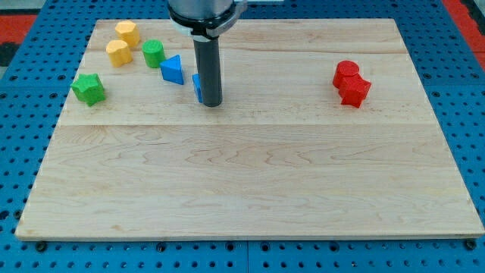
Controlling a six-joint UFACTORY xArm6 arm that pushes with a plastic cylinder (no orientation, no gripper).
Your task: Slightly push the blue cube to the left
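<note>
Pale wooden board [250, 189] rests on blue pegboard [470, 136].

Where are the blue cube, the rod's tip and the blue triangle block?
blue cube [196, 87]: camera view, the sliver showing left of the rod.
my tip [211, 103]: camera view, the rod's very bottom end.
blue triangle block [173, 70]: camera view, its top face.

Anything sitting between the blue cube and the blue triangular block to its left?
No. In the camera view only bare board separates the blue cube from the blue triangular block. My tip stands at the cube's right side, hiding most of it.
</note>
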